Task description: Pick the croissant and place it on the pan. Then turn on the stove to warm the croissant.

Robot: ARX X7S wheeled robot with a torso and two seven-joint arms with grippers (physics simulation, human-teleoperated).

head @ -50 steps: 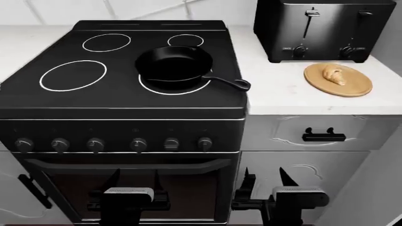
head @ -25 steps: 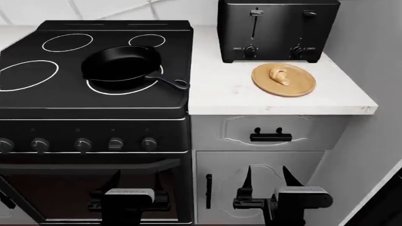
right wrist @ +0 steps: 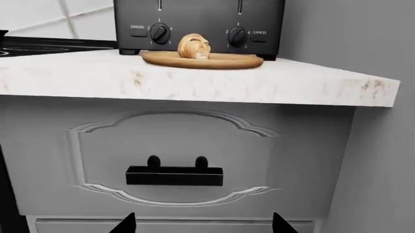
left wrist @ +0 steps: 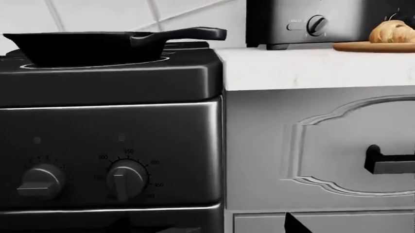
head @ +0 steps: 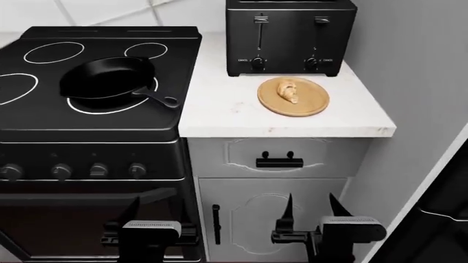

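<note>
The croissant (head: 289, 89) lies on a round wooden board (head: 310, 107) on the white counter, in front of the toaster. It also shows in the right wrist view (right wrist: 194, 46) and in the left wrist view (left wrist: 392, 33). The black pan (head: 108, 78) sits on the stove's (head: 44, 118) front right burner ring, its handle toward the counter. It also shows in the left wrist view (left wrist: 84, 43). My left gripper (head: 155, 211) is open and empty, low in front of the oven door. My right gripper (head: 310, 205) is open and empty, low in front of the cabinet, its fingertips (right wrist: 126, 224) below the drawer.
A black toaster (head: 289, 35) stands at the back of the counter (head: 219, 109). Stove knobs (head: 98, 170) run along the front panel; two show in the left wrist view (left wrist: 126, 177). A drawer with a black handle (right wrist: 174, 174) is under the counter. A grey wall (head: 417, 82) is on the right.
The head view has shifted right: the stove and pan slid left in view, and the counter with the croissant came toward the middle. Both grippers stay low and open.
</note>
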